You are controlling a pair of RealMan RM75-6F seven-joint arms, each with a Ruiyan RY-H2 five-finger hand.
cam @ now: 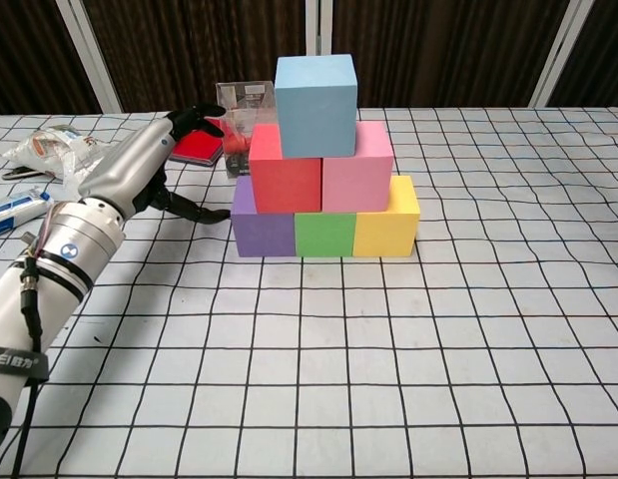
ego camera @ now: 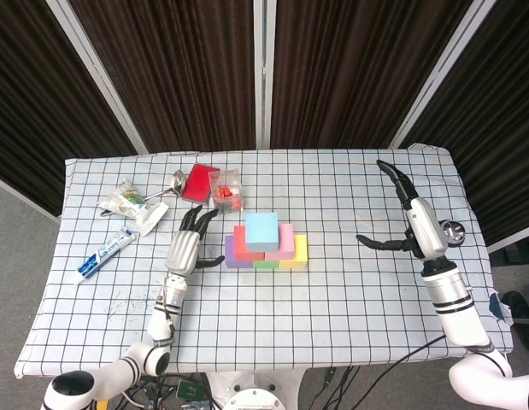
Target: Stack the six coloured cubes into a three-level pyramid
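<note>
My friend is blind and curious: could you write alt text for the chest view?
Six coloured cubes form a pyramid on a checked tablecloth: purple, green and yellow below, red and pink above, light blue on top. The robot's left hand, empty with fingers spread, hovers beside the stack.
</note>
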